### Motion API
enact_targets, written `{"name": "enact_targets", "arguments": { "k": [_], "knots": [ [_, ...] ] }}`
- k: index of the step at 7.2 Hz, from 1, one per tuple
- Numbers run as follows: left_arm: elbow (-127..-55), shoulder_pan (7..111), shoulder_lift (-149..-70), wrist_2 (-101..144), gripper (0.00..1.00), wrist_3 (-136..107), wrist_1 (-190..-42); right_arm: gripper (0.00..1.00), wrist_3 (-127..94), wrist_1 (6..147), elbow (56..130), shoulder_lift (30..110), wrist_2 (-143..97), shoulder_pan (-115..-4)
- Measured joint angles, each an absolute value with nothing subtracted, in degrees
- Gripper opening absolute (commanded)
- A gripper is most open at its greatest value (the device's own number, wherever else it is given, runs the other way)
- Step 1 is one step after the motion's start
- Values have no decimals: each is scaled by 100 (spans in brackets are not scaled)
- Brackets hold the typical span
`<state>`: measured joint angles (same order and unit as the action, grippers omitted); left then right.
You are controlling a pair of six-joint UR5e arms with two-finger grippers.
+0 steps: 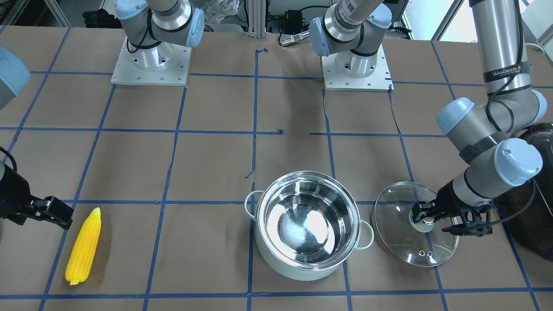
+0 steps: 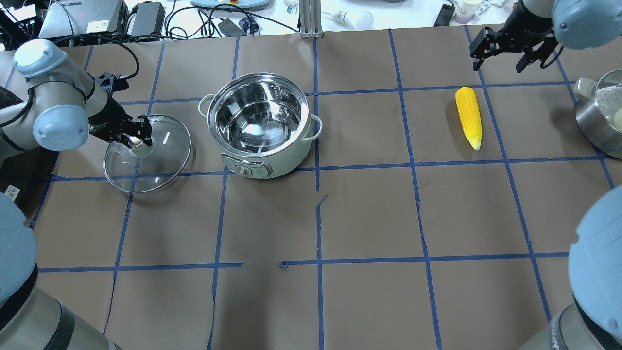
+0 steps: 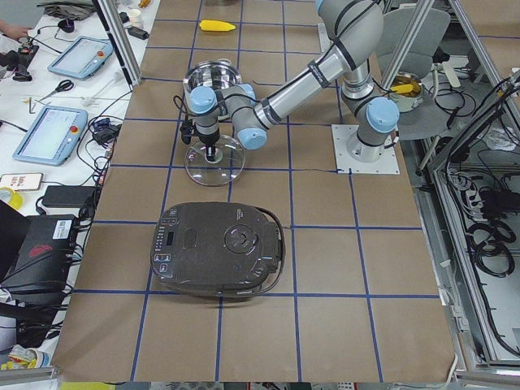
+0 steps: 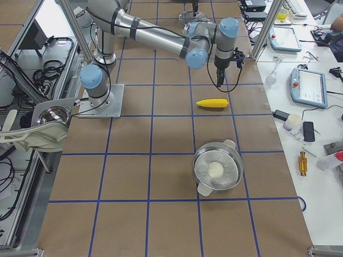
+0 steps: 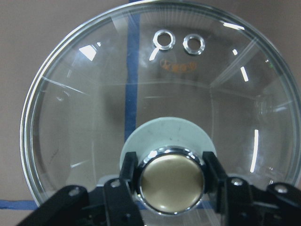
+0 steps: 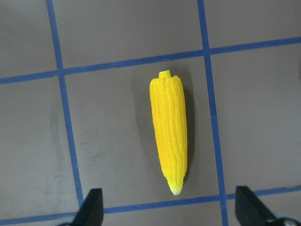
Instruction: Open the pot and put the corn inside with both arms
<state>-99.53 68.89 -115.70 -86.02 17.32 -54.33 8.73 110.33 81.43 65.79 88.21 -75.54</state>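
Ok so from where I'm standing: the pot (image 2: 286, 158) is sitting open in the middle of the table (image 2: 369, 214), nothing in it, just shiny steel inside. One of the blue tape lines runs under it.

The lid (image 2: 160, 160) is off, right beside the pot on the robot's left side. There's a small gap between them, so they're not touching. The left gripper (image 2: 137, 140) is letting go of the knob (image 5: 171, 181). From the wrist camera you can see the two black fingers (image 5: 128, 172) on either side of the brass-coloured top, and they're opening up. The glass looks a bit tilted from the front. I honestly can't tell if its edge is resting on the paper or just off it.

The corn (image 2: 469, 116) is lying flat on the table, well away from the pot on the robot's right side, pointy end towards the robot. Nothing is touching it. The right gripper (image 2: 500, 56) hangs in the air above it with its fingers spread wide and nothing between them. Its wrist camera looks straight down at the cob.

Other stuff: a big black cooker (image 3: 219, 248) sits past the lid on the robot's left. A second steel pot (image 2: 590, 121) with something pale in it is out at the right end.
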Motion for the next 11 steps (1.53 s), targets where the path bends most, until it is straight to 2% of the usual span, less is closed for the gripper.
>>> {"name": "enact_targets", "arguments": {
  "k": [1,4,5,6,7,9,11],
  "knots": [
    [-9958,6890,-11554,-8604,100,1721,-5416,100,936,11270,8168,6307,8828,-7546],
    [-9891,7080,-11193,-8634,100,1612,-5550,98,982,12098,8510,5662,8845,-7549],
    [-9841,7212,-10885,-8641,100,1518,-5813,91,984,12264,8657,5569,8859,-7549],
    [-9745,7390,-10534,-8643,100,1346,-6207,51,984,12325,8755,5524,8869,-7550],
    [-9516,7643,-10148,-8646,100,1060,-6844,17,984,12342,8809,5504,8881,-7550],
    [-8805,8203,-9586,-8644,100,358,-8329,11,979,12352,8840,5493,8887,-7550],
    [-8334,8776,-9222,-8722,100,-106,-9053,8,980,12343,8831,5488,8886,-7550]
  ]
}}
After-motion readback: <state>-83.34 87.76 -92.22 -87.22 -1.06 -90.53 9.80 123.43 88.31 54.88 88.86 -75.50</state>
